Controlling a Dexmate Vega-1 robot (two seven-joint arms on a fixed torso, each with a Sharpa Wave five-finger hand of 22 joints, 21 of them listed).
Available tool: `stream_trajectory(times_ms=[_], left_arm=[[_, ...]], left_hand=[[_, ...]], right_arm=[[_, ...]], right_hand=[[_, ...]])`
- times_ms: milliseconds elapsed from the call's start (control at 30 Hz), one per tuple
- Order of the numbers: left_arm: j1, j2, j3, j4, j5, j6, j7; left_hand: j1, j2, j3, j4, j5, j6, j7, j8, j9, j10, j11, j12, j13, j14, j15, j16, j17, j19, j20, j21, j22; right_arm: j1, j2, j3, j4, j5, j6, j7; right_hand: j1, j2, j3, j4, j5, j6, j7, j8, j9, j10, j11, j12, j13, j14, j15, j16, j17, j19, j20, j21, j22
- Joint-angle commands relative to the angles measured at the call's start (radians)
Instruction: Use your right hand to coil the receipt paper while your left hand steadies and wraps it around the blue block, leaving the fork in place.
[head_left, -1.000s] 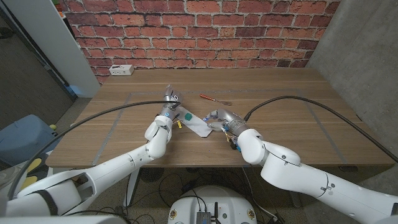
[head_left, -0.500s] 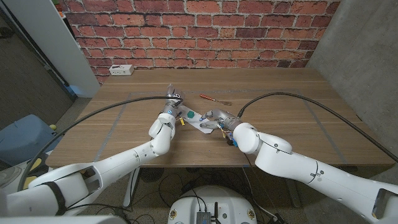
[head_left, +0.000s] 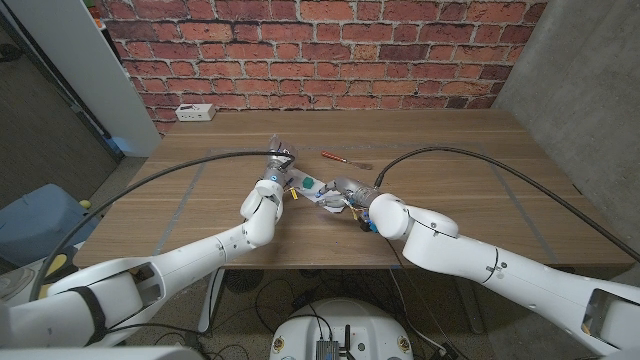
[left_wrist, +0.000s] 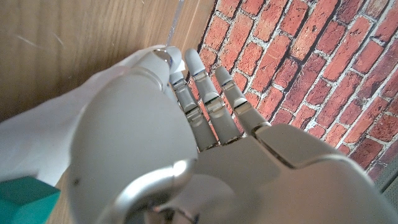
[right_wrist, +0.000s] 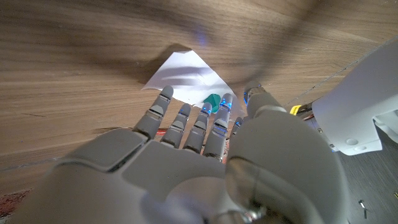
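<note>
Where the two arms meet near the middle of the wooden surface (head_left: 450, 150), the task's things lie between the hands.

Receipt paper: a white sheet (head_left: 322, 200) lies on the surface between the two hands; in the right wrist view it shows as a pointed white shape (right_wrist: 186, 78) just beyond the fingertips; in the left wrist view it spreads white (left_wrist: 37, 134) beside the left hand.

Blue block: a small teal block (head_left: 308, 185) sits on the paper, just beside the left hand; its corner shows in the left wrist view (left_wrist: 25, 196) and it peeks out between the right hand's fingers in the right wrist view (right_wrist: 212, 101).

Left hand: it (head_left: 277, 168) stands at the paper's left side, fingers (left_wrist: 208, 102) curled toward the thumb with gaps between them; whether they touch the paper, I cannot tell.

Right hand: it (head_left: 345, 195) is at the paper's right end, fingers (right_wrist: 186, 124) stretched out side by side with small gaps, tips reaching toward the paper and block; whether it pinches the paper, I cannot tell.

Fork: a thin item with an orange-red handle (head_left: 335, 157) lies farther back on the surface, apart from the paper and both hands.

Background: a white box sits at the far left corner, before a brick wall (head_left: 320, 50).
</note>
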Motion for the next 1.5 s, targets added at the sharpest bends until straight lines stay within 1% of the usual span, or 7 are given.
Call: stream_trajectory(times_ms=[33,300,533,833,933,1100,1500], left_arm=[[-0.010,0.009,0.015,-0.011,-0.011,-0.004,-0.016],[-0.010,0.017,0.016,-0.021,-0.013,-0.012,-0.015],[-0.005,0.025,0.012,-0.035,-0.011,-0.017,-0.019],[0.006,0.045,0.002,-0.063,-0.010,-0.033,-0.007],[0.015,0.065,-0.007,-0.086,-0.021,-0.051,0.031],[0.032,0.101,-0.024,-0.113,-0.025,-0.073,0.135],[0.050,0.176,-0.066,-0.143,-0.021,-0.139,0.365]], left_hand=[[-0.003,-0.005,0.013,0.001,0.009,0.000,-0.001,0.009,0.006,0.054,-0.044,0.163,0.453,0.008,-0.084,-0.002,0.008,-0.002,0.003,0.006,0.002],[-0.006,-0.008,0.018,0.001,0.016,-0.001,-0.004,0.009,0.009,0.052,-0.044,0.162,0.453,0.009,-0.084,-0.005,0.017,-0.004,0.002,0.010,0.003],[-0.009,-0.009,0.020,0.001,0.020,-0.004,-0.005,0.007,0.010,0.052,-0.046,0.161,0.452,0.010,-0.084,-0.007,0.023,-0.006,0.001,0.013,0.003],[-0.014,-0.010,0.024,0.002,0.021,-0.008,-0.012,0.002,0.008,0.042,-0.047,0.156,0.452,0.007,-0.084,-0.012,0.034,-0.010,0.001,0.018,0.004],[-0.016,-0.009,0.025,0.003,0.019,-0.013,-0.019,-0.001,0.007,0.033,-0.047,0.152,0.452,0.004,-0.084,-0.015,0.040,-0.013,0.000,0.021,0.004],[-0.029,0.010,0.017,0.009,-0.029,-0.053,-0.041,-0.040,-0.027,-0.004,-0.046,0.113,0.422,-0.034,-0.083,-0.031,0.069,-0.047,-0.003,0.029,0.009],[-0.051,0.052,-0.005,0.012,-0.138,-0.076,-0.088,-0.065,-0.053,-0.050,-0.043,0.048,0.369,-0.091,-0.084,-0.054,0.092,-0.079,-0.013,0.048,0.012]], right_arm=[[0.057,0.029,-0.052,0.060,-0.039,-0.002,0.051],[0.087,0.043,-0.076,0.086,-0.036,-0.069,0.098],[0.101,0.047,-0.093,0.100,-0.022,-0.115,0.107],[0.117,0.046,-0.099,0.112,0.014,-0.130,0.113],[0.129,0.047,-0.104,0.118,0.029,-0.138,0.123],[0.138,0.045,-0.109,0.122,0.046,-0.141,0.122],[0.156,0.037,-0.122,0.123,0.057,-0.159,0.101]], right_hand=[[-0.007,0.002,0.005,-0.008,0.007,-0.013,0.002,0.000,0.001,-0.008,-0.006,0.001,-0.001,-0.012,-0.008,-0.010,-0.001,-0.012,0.000,-0.007,0.001],[-0.034,0.000,-0.004,-0.001,0.007,-0.022,0.009,0.006,0.001,-0.009,0.000,0.006,-0.002,-0.028,0.002,-0.013,-0.004,-0.036,0.006,-0.016,0.000],[-0.089,-0.006,-0.027,0.022,0.006,-0.009,0.024,0.014,0.000,0.004,0.020,0.013,-0.002,-0.040,0.010,-0.012,-0.005,-0.059,0.010,-0.021,0.001],[-0.156,-0.004,-0.054,0.048,0.011,0.023,0.048,0.024,0.000,0.041,0.050,0.025,-0.003,0.002,-0.003,0.011,-0.006,-0.055,0.015,-0.016,0.001],[-0.166,-0.002,-0.058,0.051,0.012,0.041,0.057,0.029,0.000,0.057,0.058,0.029,-0.003,0.023,-0.004,0.020,-0.007,-0.049,0.017,-0.013,0.001],[-0.181,0.000,-0.066,0.051,0.014,0.051,0.065,0.029,0.000,0.089,0.102,0.037,-0.002,0.057,-0.021,0.033,-0.010,-0.041,0.021,-0.009,0.000],[-0.212,-0.002,-0.080,0.060,0.015,0.053,0.080,0.024,0.001,0.093,0.117,0.033,-0.001,0.050,-0.015,0.030,-0.011,-0.049,0.025,-0.013,0.000]])
